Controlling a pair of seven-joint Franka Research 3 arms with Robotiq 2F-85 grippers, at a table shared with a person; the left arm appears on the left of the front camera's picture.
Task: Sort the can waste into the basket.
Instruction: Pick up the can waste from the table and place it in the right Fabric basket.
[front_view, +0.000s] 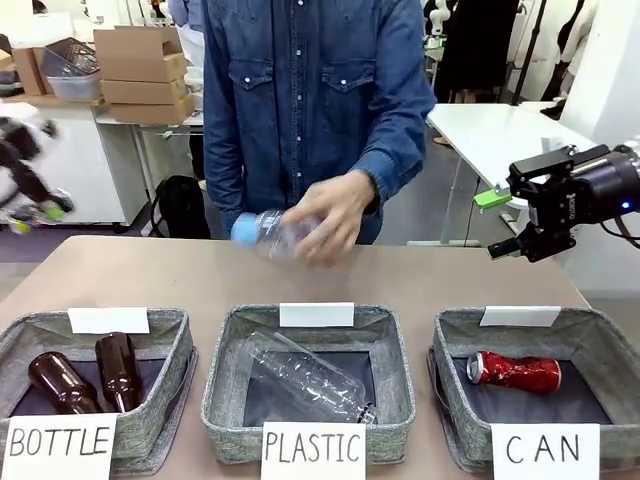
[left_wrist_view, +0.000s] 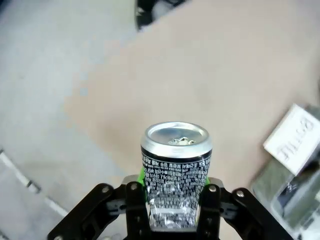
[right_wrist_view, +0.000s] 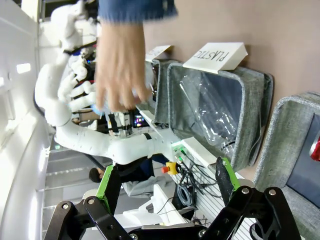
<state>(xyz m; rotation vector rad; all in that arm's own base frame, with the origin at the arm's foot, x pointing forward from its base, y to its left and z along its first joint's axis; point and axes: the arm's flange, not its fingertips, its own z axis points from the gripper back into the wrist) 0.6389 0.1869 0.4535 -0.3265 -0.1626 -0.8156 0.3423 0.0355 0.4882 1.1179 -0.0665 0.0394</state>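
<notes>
- Front view: the CAN basket (front_view: 592, 330) is set at the table's right front, with the red can (front_view: 514, 372) lying on its side inside.
- The PLASTIC bin (front_view: 225, 345) is placed just beside it in the middle, with a clear bottle (front_view: 305, 380) in it. The BOTTLE bin (front_view: 176, 345) at the left holds two brown bottles (front_view: 60, 382).
- A second clear bottle (front_view: 262, 230), blue-capped, is held by the person's hand (front_view: 330, 220) above the table's far edge, behind the PLASTIC bin.
- The right gripper (front_view: 494, 225) is raised above and behind the CAN basket, its jaws spread and nothing between them.
- Left wrist view: the dark can (left_wrist_view: 175, 167) is clamped upright in the left gripper (left_wrist_view: 175, 202), its silver top towards the camera. Bare table and grey floor are seen beyond it, and the BOTTLE card (left_wrist_view: 292, 145) at the right.
- Right wrist view: the spread fingers (right_wrist_view: 111, 186) of the right gripper frame the person's blurred hand, the PLASTIC bin and a corner of the CAN basket. The red can's edge is seen at the border.
</notes>
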